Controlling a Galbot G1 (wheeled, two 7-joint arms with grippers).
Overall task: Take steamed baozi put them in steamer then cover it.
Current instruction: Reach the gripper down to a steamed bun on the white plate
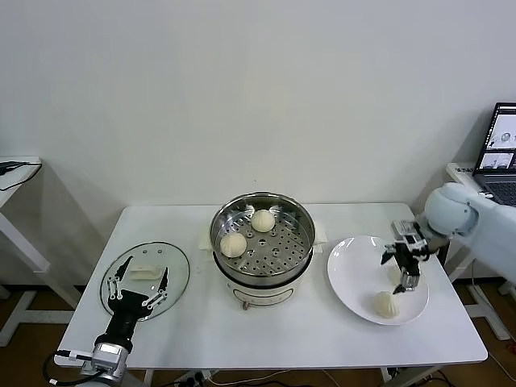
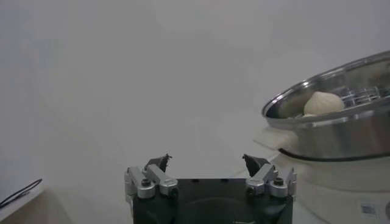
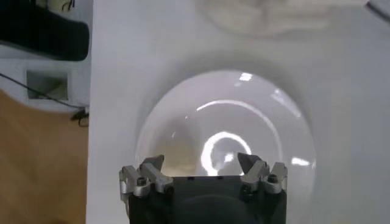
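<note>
Right fingers: our right gripper (image 1: 408, 266) has its fingers (image 3: 251, 165) spread wide with nothing between them. It hangs over the white plate (image 1: 348, 278) near the right edge of the table (image 1: 266, 330).
Left fingers: our left gripper (image 1: 135, 284) waits at the front left corner, over the glass lid (image 1: 173, 262). Its fingers (image 2: 159, 163) are wide open too and hold nothing.
Step now: we think we are going for the next baozi on the plate.
How to do it well: we should come straight down so one finger goes on each side of the bun. We should squeeze softly, because the dough looks squishy. Then we lift it high enough to clear the rim of the pot.
Steamer: the shiny steamer (image 1: 262, 266) sits in the middle of the table. Two baozi rest on its tray with holes, one (image 1: 233, 244) at the left and one (image 1: 262, 220) toward the back.
Plate: one baozi (image 1: 386, 304) sits near the front. Another (image 1: 394, 275) peeks out behind our right gripper.
Lid: it lies flat on the table, well apart from the pot, so the pot is not covered yet.
</note>
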